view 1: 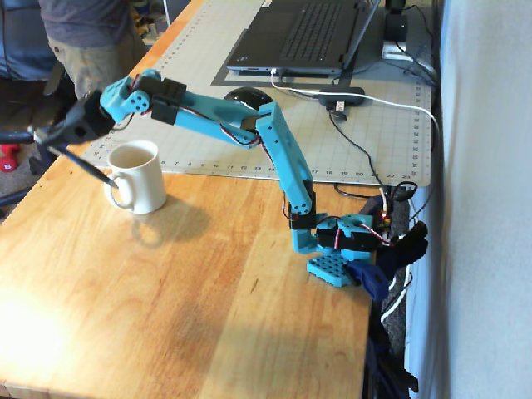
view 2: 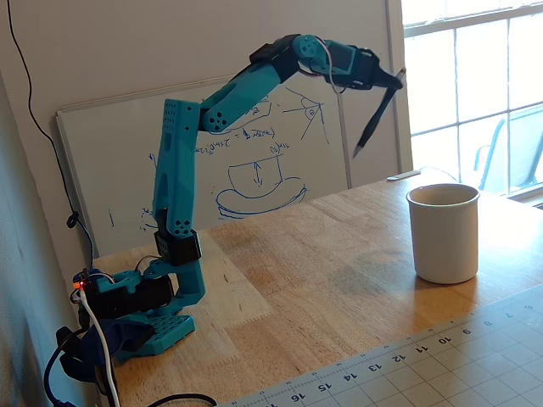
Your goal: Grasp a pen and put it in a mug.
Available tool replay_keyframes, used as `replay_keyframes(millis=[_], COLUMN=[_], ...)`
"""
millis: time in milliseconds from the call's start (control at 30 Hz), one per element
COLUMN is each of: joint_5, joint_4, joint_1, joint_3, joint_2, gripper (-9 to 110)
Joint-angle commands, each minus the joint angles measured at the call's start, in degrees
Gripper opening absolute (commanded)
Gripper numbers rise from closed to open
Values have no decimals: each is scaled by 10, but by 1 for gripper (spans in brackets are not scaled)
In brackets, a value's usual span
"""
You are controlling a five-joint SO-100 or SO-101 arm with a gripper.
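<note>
The cream-white mug (view 1: 140, 179) stands upright on the wooden table, handle toward the left in a fixed view; in the other it appears as a plain cylinder (view 2: 443, 233) at the right. My gripper (view 1: 51, 133) (view 2: 389, 82) is raised well above the table and shut on the dark pen (view 1: 85, 166) (view 2: 371, 127). The pen hangs tilted, its lower tip in the air. In one fixed view the tip lies over the mug's handle side; in the other it is above and left of the mug's rim, clearly apart from it.
A grey cutting mat (view 1: 366, 125) carries a laptop (view 1: 307, 33), a mouse (view 1: 241, 96) and cables. A person (view 1: 83, 33) stands at the table's far left corner. A whiteboard (view 2: 127, 178) leans on the wall behind the arm base (view 2: 136, 314).
</note>
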Motion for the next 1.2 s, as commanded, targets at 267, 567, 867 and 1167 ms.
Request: replay_keyframes(millis=[267, 567, 867, 1167], joint_5=[-2, -3, -3, -3], joint_4=[-265, -425, -439, -439], joint_1=[173, 267, 271, 261], joint_3=[-60, -59, -40, 133], joint_2=[-4, -83, -121, 29], gripper=[2, 2, 2, 2])
